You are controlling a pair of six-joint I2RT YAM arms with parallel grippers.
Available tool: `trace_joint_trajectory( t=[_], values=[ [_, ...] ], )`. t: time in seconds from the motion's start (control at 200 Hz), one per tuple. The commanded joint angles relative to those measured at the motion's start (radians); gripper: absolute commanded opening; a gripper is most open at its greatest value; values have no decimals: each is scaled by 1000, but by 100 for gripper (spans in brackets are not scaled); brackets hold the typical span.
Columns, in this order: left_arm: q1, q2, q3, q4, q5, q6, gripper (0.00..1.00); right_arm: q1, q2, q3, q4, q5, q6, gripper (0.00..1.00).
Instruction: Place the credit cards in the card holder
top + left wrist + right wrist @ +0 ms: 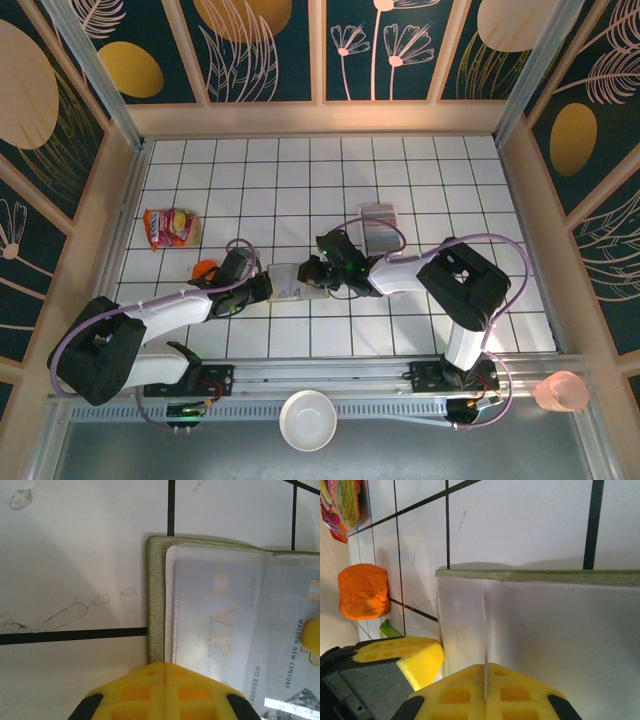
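Far left there's a snack packet [170, 228] and some orange lump [205, 268], neither part of the job.

The left gripper [262, 285] is down at the left end of the card holder [297, 284], which lies opened flat on the tiles mid-table. Its yellow fingers are fully closed. From its wrist view they sit right on the olive fabric border [156, 605], but I can't tell if they're pinching that edge or just pressing it down. Either way I'd want that. The holder looks soft, floppy and very light, so it'll skate on the smooth tile unless something pins it.

There's a VIP card [225, 625] showing through the clear sleeve [560, 630]. That plastic looks filmy and clingy, so the pocket mouth probably won't stay open by itself.

The right gripper [315, 272] comes in from the other side, also closed tight. In its wrist view a thin clear leaf seems to run straight into the seam between the fingers, so I'd say it's got a sleeve page pinched and lifted.

Further right, well apart from the holder, the credit cards [378, 236] sit packed in a striped row. They look thin, stiff, slick and almost weightless. I'd take one off the end of the row, gripping across its flat faces near one short edge, so the other short edge is free to go into the pocket. Squeeze too lightly and it'll swivel.
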Motion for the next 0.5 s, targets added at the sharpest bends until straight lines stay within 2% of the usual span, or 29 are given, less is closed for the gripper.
trace_joint_trajectory(
  t=[0.0,0.32,0.495],
  values=[
    [-3,-10,-10,-14,-2,8,1,-12,21,22,27,-25,-26,0],
    [-4,-15,-10,-17,-5,9,1,-9,44,18,54,-81,-27,0],
    [-4,-16,-13,-17,-5,7,1,-8,32,19,3,-77,-54,0]
  ],
)
